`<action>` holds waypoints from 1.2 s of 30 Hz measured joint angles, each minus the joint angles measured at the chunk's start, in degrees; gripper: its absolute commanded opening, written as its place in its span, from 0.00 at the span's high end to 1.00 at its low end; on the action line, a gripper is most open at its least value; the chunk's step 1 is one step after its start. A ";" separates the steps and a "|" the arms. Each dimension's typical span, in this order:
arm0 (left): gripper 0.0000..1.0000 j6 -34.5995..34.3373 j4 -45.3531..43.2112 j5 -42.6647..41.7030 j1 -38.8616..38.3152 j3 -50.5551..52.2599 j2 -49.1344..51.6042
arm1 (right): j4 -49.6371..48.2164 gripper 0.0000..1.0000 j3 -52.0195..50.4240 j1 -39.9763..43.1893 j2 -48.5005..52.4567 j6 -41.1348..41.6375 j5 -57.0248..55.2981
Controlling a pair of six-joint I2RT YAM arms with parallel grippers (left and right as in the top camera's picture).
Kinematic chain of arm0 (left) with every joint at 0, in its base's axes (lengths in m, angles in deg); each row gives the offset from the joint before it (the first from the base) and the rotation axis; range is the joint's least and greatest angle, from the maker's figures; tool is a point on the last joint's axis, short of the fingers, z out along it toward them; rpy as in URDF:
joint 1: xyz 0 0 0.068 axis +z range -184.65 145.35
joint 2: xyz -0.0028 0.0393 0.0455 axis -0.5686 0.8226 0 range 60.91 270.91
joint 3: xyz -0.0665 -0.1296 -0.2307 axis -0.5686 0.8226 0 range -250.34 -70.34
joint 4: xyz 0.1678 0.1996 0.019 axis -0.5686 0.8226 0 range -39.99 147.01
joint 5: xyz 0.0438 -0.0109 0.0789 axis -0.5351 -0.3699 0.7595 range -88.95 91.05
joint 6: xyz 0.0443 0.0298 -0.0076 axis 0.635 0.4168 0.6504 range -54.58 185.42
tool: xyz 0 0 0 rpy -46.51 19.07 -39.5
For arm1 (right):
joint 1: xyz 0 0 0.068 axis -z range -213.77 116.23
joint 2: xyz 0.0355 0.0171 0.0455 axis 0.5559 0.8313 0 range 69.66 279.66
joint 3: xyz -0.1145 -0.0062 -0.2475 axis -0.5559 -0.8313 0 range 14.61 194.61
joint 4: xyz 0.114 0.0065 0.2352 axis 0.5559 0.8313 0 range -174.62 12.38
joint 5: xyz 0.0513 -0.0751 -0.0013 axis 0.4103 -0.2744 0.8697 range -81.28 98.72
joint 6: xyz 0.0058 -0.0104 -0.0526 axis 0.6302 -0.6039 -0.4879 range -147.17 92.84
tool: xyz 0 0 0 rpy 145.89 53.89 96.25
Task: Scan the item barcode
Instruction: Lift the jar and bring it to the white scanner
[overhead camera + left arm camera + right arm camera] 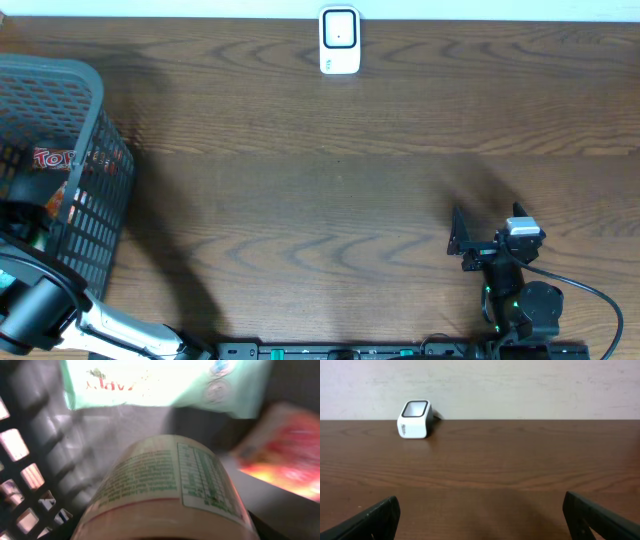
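My left tool (pixel 25 215) sits in the basket (pixel 95 90) by a labelled bottle (pixel 165 485); I cannot tell its grip. My right tool (pixel 482 517) is spread wide.

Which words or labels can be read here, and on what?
"TO", white letters on the red packet in the basket; the rest is hidden.
On the bottle: green print and a table, too blurred to read.
On the pale pouch: red letters, blurred, unreadable.
On the scanner: no legible text.
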 measured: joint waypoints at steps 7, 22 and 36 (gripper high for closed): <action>0.45 0.83 6.03 -8.11 0.00 -12.11 -0.94 | 0.00 0.01 0.00 0.00 0.00 0.00 0.00; 0.44 1.60 -1.90 -28.85 -6.08 -17.64 -23.50 | 0.00 0.01 0.00 0.00 0.00 0.00 0.00; 0.43 -2.78 -5.14 -18.27 -53.09 -18.05 -33.62 | 0.00 0.01 0.00 0.00 0.00 0.00 0.00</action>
